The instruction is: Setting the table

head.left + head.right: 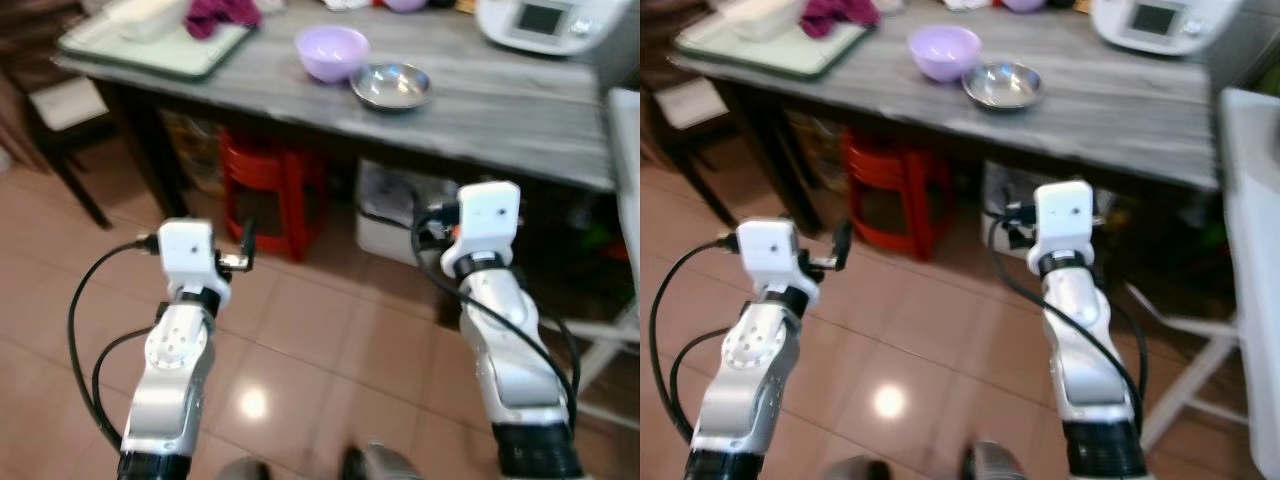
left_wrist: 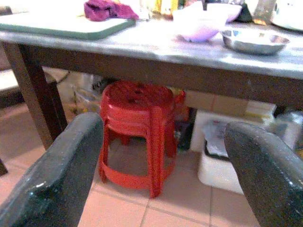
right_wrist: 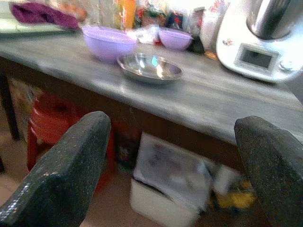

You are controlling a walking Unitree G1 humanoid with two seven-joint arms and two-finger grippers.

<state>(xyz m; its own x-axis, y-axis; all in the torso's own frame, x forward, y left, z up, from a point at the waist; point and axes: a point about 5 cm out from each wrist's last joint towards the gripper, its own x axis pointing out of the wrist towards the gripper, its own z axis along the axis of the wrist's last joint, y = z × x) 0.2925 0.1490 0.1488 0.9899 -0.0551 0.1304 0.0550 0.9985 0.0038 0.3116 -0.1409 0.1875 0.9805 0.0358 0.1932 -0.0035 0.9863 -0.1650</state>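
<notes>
- I see a purple bowl point(image 1: 332, 51) on the grey table point(image 1: 500, 110), touching a shiny metal bowl point(image 1: 392, 86) beside it.
- My left gripper point(image 2: 165, 175) is low, in front of the table, with its fingers wide apart and holding nothing.
- My right gripper point(image 3: 175, 175) is the same, wide and holding nothing.
- A red stool point(image 2: 139, 130) stands under the table.

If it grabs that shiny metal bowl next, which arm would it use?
Probably the right. The metal bowl sits on the table more nearly ahead of the right claw, whose fingers are open and empty. The left claw, also open, points lower, at the red stool.
</notes>
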